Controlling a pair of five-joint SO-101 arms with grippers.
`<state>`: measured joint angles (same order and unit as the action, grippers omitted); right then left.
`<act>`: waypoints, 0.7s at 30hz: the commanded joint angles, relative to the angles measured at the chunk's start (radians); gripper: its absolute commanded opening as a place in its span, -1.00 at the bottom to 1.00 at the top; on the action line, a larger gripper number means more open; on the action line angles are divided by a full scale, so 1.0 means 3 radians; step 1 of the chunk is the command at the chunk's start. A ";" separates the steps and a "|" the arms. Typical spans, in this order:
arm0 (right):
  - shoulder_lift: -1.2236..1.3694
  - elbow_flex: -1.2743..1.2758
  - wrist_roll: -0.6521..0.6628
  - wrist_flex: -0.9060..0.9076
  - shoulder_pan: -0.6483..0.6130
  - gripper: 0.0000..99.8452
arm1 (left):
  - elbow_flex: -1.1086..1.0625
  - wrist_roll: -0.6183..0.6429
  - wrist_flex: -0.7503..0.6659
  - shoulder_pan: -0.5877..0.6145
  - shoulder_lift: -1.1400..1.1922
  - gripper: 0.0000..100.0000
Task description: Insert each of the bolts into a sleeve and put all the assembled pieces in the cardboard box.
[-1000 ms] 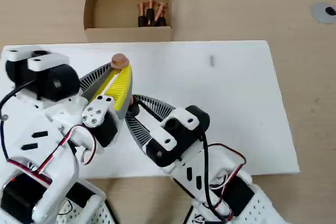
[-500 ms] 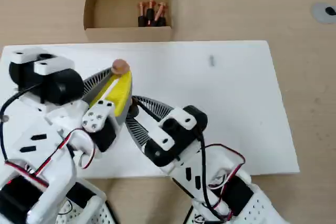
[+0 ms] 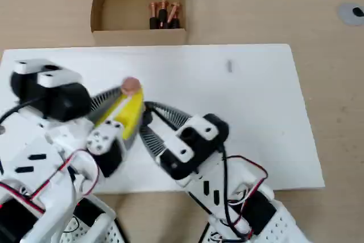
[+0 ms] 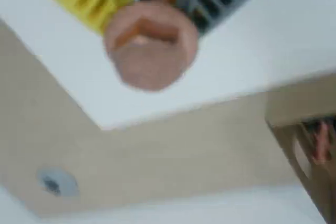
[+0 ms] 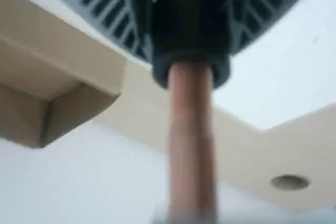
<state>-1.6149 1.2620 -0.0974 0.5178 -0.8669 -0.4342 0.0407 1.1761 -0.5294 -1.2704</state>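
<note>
My left gripper (image 3: pixel 126 94), with one yellow and one grey finger, is shut on a copper bolt (image 3: pixel 131 85) over the white mat. In the left wrist view the bolt's round head (image 4: pixel 151 43) sticks out past the fingers. My right gripper (image 3: pixel 145 118) is shut on a black sleeve (image 5: pixel 190 24), close beside the left one. A copper shaft (image 5: pixel 191 145) runs out of the sleeve's end, toward the right wrist camera. The cardboard box (image 3: pixel 102 9) stands at the far side and holds three assembled pieces (image 3: pixel 164 15).
A white mat (image 3: pixel 250 112) covers the wooden table, with bare room to its right. A small grey mark (image 3: pixel 229 65) lies on the mat. A grey round insert (image 3: pixel 350 12) sits in the tabletop at the far right.
The left arm has drawn the bolt back from the box side toward the right gripper's sleeve. The right arm has barely shifted.
</note>
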 commanded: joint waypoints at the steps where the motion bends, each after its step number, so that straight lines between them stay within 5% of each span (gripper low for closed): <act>1: -0.0018 -0.0258 -0.0010 -0.0072 0.0171 -0.98 | 0.0307 0.0000 0.0143 -0.0066 0.0013 -0.84; 18: -0.0008 -0.0258 0.0000 -0.0092 0.0289 -0.98 | 0.1156 0.0005 0.0910 -0.0020 0.0176 -0.76; 21: 0.0130 -0.0345 0.0000 -0.0169 0.0509 -0.98 | 0.1611 -0.0010 0.1171 0.0261 0.0473 -0.76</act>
<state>-1.6072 1.2559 -0.0959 0.5163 -0.7795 -0.0813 0.0437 1.4784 -0.5155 -1.2075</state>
